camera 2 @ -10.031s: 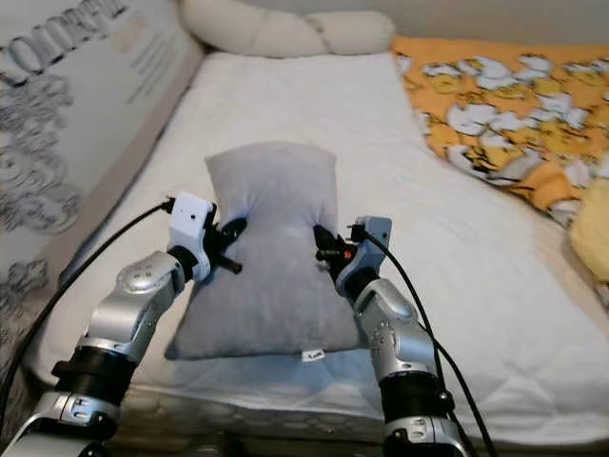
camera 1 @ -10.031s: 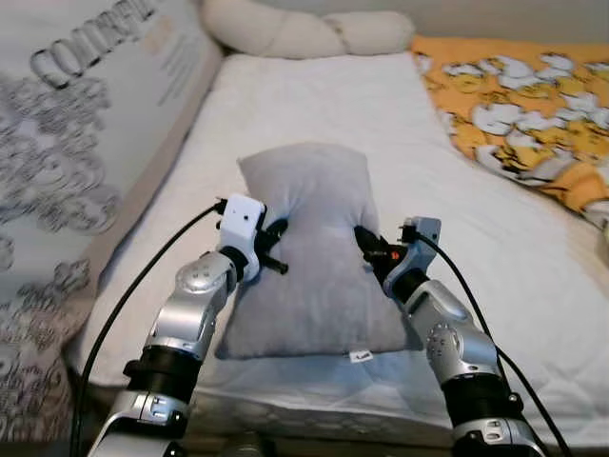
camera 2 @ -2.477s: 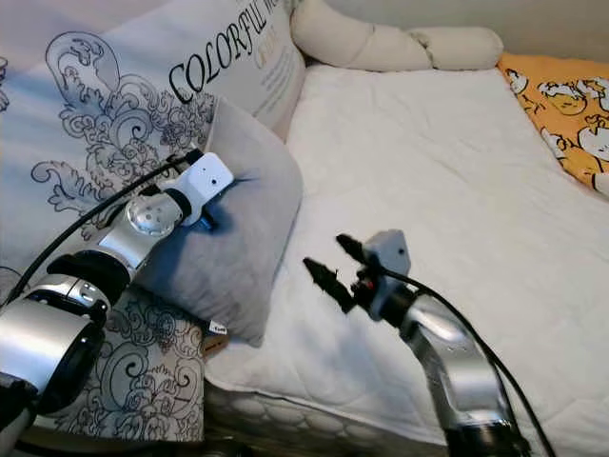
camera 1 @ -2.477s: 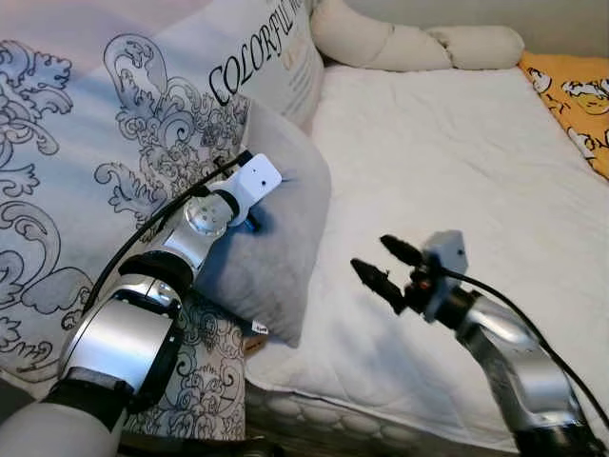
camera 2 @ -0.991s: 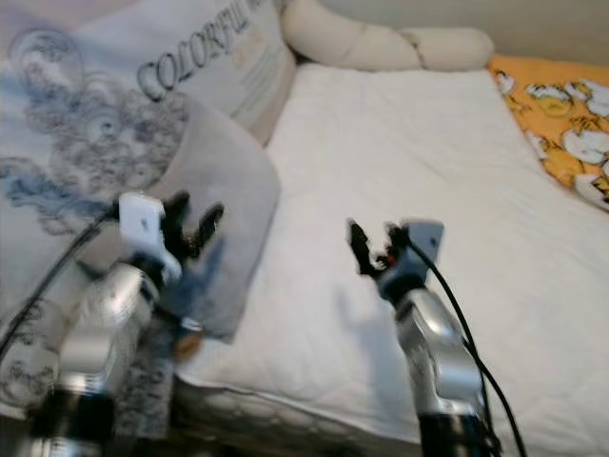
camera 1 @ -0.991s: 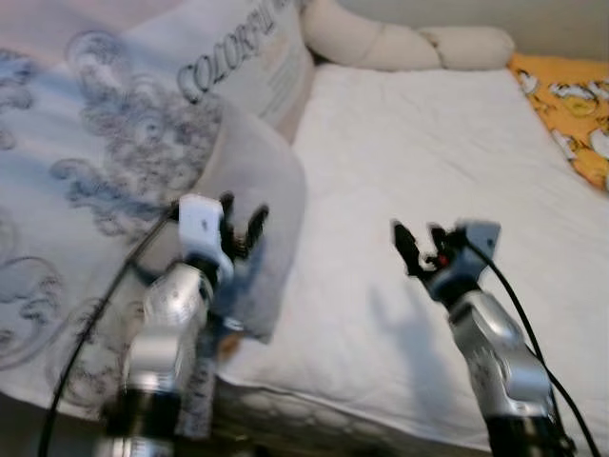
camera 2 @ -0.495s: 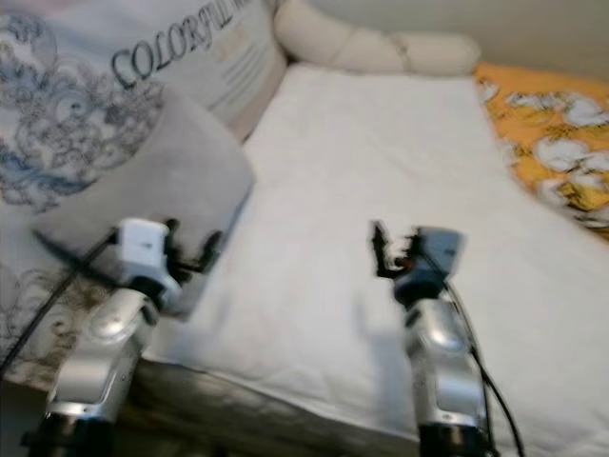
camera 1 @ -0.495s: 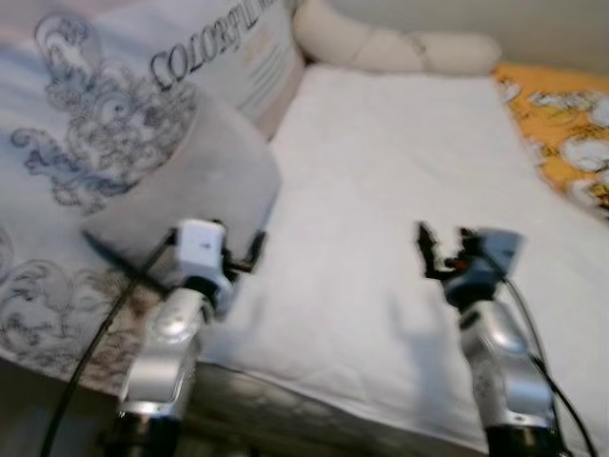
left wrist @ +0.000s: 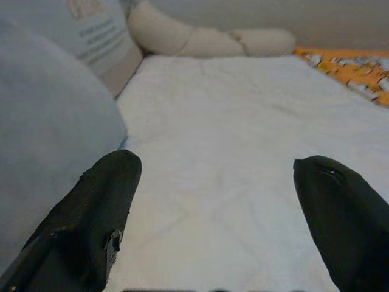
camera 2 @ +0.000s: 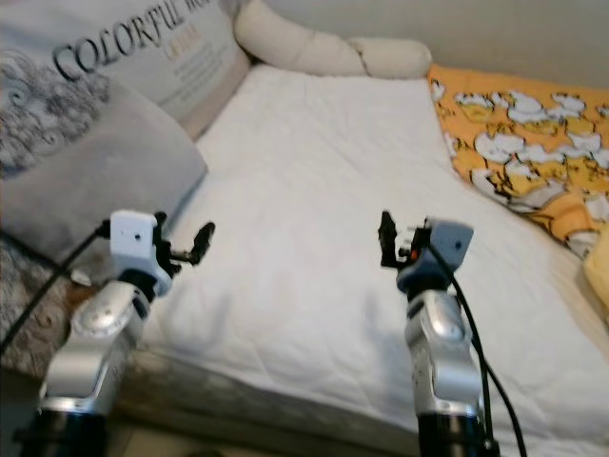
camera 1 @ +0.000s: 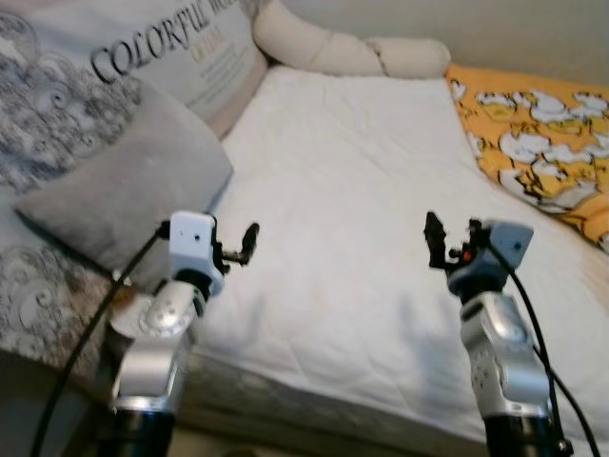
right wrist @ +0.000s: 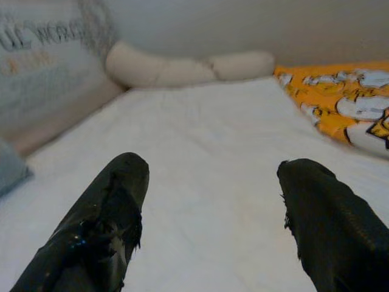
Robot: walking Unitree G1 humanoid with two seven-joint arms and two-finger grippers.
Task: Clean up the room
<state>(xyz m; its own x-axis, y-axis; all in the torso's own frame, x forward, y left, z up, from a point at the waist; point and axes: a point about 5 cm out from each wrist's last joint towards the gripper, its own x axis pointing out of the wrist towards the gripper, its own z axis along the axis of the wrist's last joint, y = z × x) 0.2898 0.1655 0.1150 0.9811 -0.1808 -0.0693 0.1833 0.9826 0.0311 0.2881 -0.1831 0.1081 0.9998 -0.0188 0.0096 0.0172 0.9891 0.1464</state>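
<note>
A grey pillow [camera 1: 124, 186] rests at the left edge of the white mattress [camera 1: 352, 181], leaning on a large patterned cushion [camera 1: 162, 48] printed "COLORFUL". My left gripper [camera 1: 243, 246] hovers just right of the pillow's lower corner, open and apart from it, with nothing between its fingers [left wrist: 103, 201]. My right gripper [camera 1: 449, 243] is held up over the mattress's right half, also open and empty; its two black fingertips [right wrist: 121, 194] frame bare sheet. The pillow's grey edge [left wrist: 48, 140] shows beside the left finger in the left wrist view.
A cream knotted bolster [camera 1: 347, 52] lies along the head of the bed. An orange blanket with white ducks [camera 1: 542, 133] covers the far right side. The mattress's front edge [camera 1: 314, 405] runs just before my arms.
My left gripper has let go of the grey pillow and drawn back from it, leaving it propped on the patterned cushion. The right arm rose. The view swung right.
</note>
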